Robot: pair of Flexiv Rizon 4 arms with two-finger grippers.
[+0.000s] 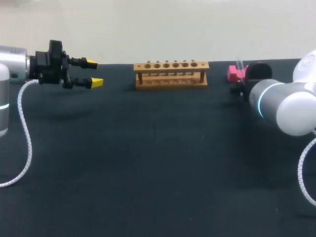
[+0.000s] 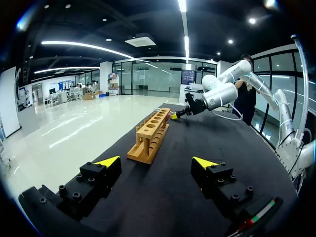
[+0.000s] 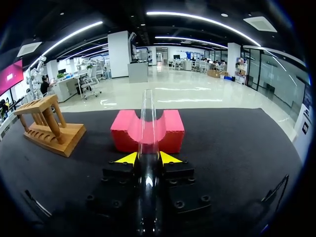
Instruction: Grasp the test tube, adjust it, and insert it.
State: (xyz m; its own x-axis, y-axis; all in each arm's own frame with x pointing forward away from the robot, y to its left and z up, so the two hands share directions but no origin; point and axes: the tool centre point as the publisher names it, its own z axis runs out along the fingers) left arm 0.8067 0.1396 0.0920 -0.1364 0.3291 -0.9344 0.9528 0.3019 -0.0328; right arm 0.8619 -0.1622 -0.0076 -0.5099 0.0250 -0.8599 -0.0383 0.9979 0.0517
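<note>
We are pinching the clear glass test tube (image 3: 148,118) with right fingers (image 3: 127,159), left fingers (image 2: 108,162) wide; a loose grip could drop it.

So from my end, the table (image 1: 148,173) is covered in a dark, nearly black cloth that runs right out to the edges in the head view. Only two things sit directly on it, both back near the far edge. Roughly in the middle there's a wooden rack (image 1: 171,75), standing upright on its flat base with six round holes in a row along the top bar. Off to its right, clearly apart from it, is a pink block (image 1: 235,74). In my right wrist view the block has a rounded groove cut into its top, and the rack stands off to one side of it.
</note>
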